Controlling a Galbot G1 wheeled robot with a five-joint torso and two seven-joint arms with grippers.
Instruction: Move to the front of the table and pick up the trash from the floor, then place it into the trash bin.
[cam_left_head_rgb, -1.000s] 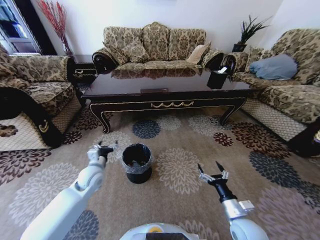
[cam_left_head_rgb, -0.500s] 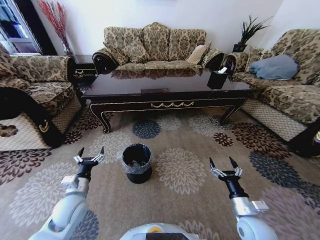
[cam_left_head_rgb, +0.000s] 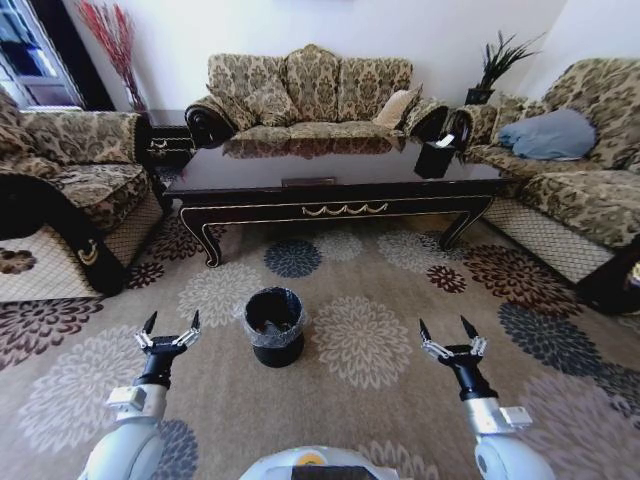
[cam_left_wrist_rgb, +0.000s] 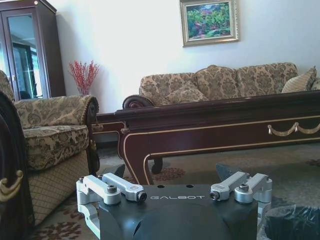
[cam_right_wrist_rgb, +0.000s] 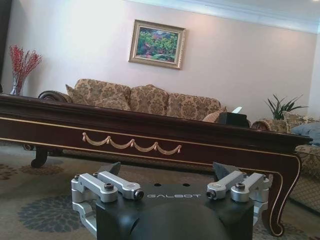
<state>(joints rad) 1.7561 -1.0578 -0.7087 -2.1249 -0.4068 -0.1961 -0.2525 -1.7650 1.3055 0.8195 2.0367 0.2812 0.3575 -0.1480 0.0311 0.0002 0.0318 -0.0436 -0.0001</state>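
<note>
The trash bin (cam_left_head_rgb: 274, 325), round and black with a crinkled liner, stands on the flowered floor (cam_left_head_rgb: 360, 340) in front of the long dark table (cam_left_head_rgb: 330, 165). Something pale lies inside it, and I cannot tell what. The trash is out of view. My left gripper (cam_left_head_rgb: 170, 322) hovers open and holds nothing, to the left of the bin and slightly nearer to me. Open too, my right gripper (cam_left_head_rgb: 444, 326) hangs to the bin's right. In the left wrist view the left gripper (cam_left_wrist_rgb: 172, 172) faces the table (cam_left_wrist_rgb: 225, 107), with the bin (cam_left_wrist_rgb: 292, 222) at one corner. The right gripper (cam_right_wrist_rgb: 167, 170) faces the table's apron (cam_right_wrist_rgb: 150, 130).
Patterned sofas ring the carpet: one at the left (cam_left_head_rgb: 70, 190), one behind the table (cam_left_head_rgb: 310, 95), one at the right (cam_left_head_rgb: 580, 170). A small black box (cam_left_head_rgb: 435, 158) sits on the table's right end. Open carpet lies between both grippers and the table.
My left gripper has drawn back from beside the bin, toward me and to the left. The right gripper has shifted a little to the right. The bin has not moved.
</note>
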